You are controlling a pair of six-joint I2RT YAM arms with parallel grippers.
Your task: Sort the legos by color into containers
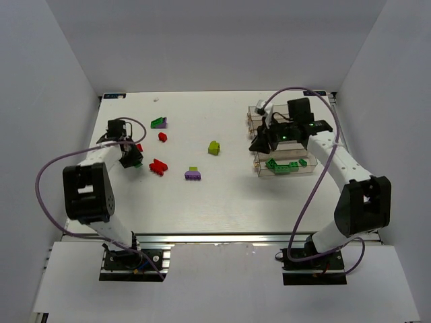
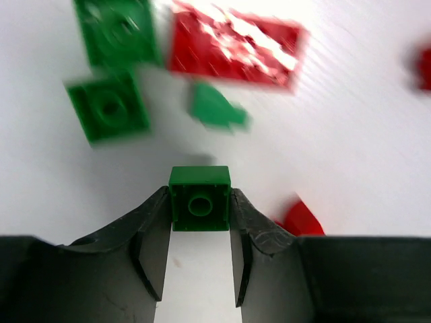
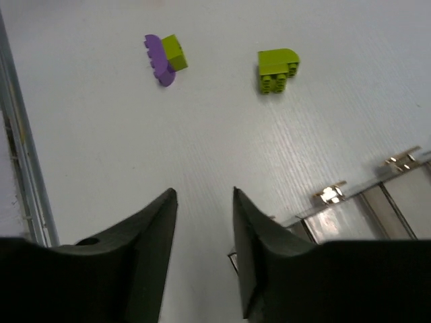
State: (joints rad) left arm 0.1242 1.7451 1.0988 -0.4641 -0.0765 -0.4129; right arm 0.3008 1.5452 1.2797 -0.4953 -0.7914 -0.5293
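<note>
Pinching a green brick (image 2: 199, 200) with the left pincer (image 1: 132, 159), pressing the finger ends on its two flat sides. Keeping it at the left side of the counter (image 1: 222, 195), either just above the top or resting on it; not being able to tell which.

Probably dealing with a hard, very light bit of plastic here, smooth and a little slippery, and not likely to break. Squeezing flat side against flat side, right in the middle, and judging that to be the best hold. Grabbing by the corners would be risking a spin or a pop-out. Squeezing gently but firmly ought to be enough for something this light.

Leaving loose green bricks (image 2: 111, 111) and a big red brick (image 2: 236, 50) lying close by, all looking blurry.

Further out, seeing a purple brick (image 3: 158, 60) touching a small yellow-green brick (image 3: 175, 52) near the middle of the counter, with a bigger yellow-green brick (image 3: 277, 67) close to them.

Needing to carry the green brick right across to the bins (image 1: 289, 174) on the right side, most likely to the near one, already holding sorted green bricks (image 1: 285, 165).

Hanging the right pincer (image 3: 202, 198) over the counter just beside the bins, fingers spread apart, holding nothing.
</note>
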